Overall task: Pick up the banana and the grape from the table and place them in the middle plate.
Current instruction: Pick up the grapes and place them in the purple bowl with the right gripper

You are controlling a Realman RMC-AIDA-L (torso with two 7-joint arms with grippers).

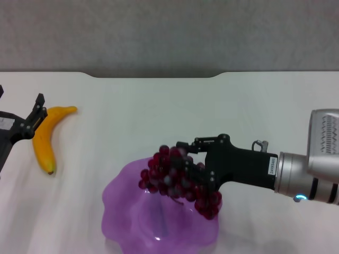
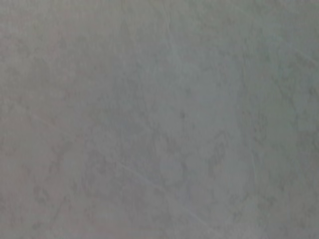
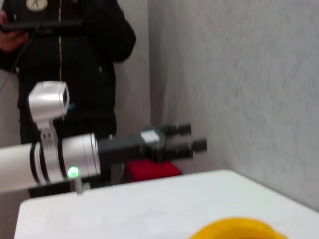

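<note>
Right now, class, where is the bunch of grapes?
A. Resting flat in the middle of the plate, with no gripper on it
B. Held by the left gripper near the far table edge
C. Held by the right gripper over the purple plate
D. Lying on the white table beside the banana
C: the right gripper is shut on the grapes above the purple plate, while the banana lies on the table by the left gripper.

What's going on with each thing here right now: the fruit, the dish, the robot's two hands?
Grapes: held by the right gripper, above the purple plate.
Purple plate: on the table, nothing resting in it yet.
Banana: lying on the table.
Left gripper: open, beside the banana.
</note>
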